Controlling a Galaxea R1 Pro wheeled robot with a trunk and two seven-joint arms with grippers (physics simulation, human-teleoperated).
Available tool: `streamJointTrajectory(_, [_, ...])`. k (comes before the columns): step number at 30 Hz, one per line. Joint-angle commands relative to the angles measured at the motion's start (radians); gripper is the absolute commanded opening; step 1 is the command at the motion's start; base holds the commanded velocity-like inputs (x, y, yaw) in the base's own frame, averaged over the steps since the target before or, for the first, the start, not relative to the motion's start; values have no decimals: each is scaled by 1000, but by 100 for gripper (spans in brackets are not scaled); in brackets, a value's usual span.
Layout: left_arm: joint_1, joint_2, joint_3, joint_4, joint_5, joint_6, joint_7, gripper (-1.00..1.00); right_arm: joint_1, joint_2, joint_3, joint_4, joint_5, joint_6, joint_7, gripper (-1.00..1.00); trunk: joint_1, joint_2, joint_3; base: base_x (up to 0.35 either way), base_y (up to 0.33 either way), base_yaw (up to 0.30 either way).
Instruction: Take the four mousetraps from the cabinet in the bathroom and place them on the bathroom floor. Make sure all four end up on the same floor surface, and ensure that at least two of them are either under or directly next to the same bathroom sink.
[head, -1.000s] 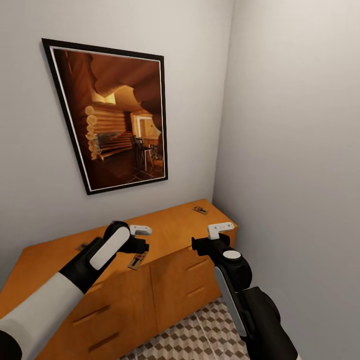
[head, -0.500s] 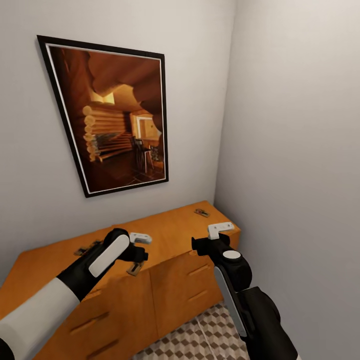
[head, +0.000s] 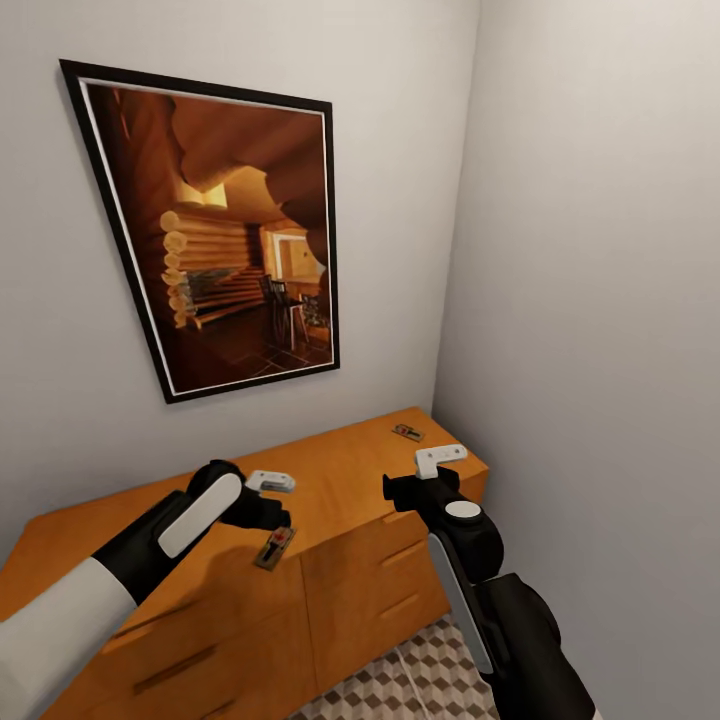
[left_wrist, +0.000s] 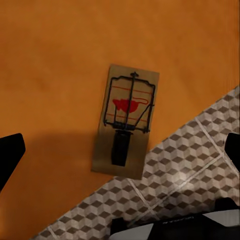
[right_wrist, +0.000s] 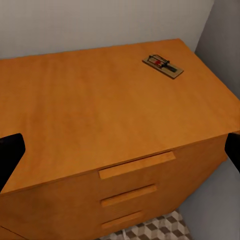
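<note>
Two mousetraps showing on cabinet (head: 350, 470) top: near mousetrap (left_wrist: 125, 121) lying at front edge under your left gripper (left_wrist: 120, 150), fingers spread, empty. Far mousetrap (right_wrist: 163, 65) sitting near back corner; right gripper (right_wrist: 120, 150) also spread. Looks light, stiff, thin; you're best pinching long wooden edges, avoiding wire.

Orange-tan wooden cabinet (right_wrist: 100, 125) up top, a tan flat mousetrap (left_wrist: 126, 121) with black wire and red print, brown-beige-white cube-patterned floor tiles (left_wrist: 190, 165) below.
</note>
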Motion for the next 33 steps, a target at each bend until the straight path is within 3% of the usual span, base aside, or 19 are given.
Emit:
streamJointTrajectory(1, [0,4,-1,1,-1,0,-19,100,0,0,0,0,0,0,0,100,0,0,0,12,3,0])
streamJointTrajectory(6, [-2,13,-27,7,-2,0,-83,100,0,0,1,0,0,0,0,100,0,0,0,7,2,0])
streamJointTrajectory(7, [-5,16,-52,9,-3,0,-104,100,0,0,3,0,0,0,0,100,0,0,0,3,1,0])
streamJointTrajectory(18, [-12,17,-109,21,-7,0,-137,100,0,0,12,0,0,2,0,100,0,0,0,1,0,0])
streamJointTrajectory(25, [6,14,-113,24,-87,0,-139,100,0,0,13,0,0,2,0,100,0,0,0,3,0,0])
streamJointTrajectory(33, [21,13,-106,25,-127,-2,-147,100,0,0,13,0,0,3,0,100,0,0,0,154,0,0])
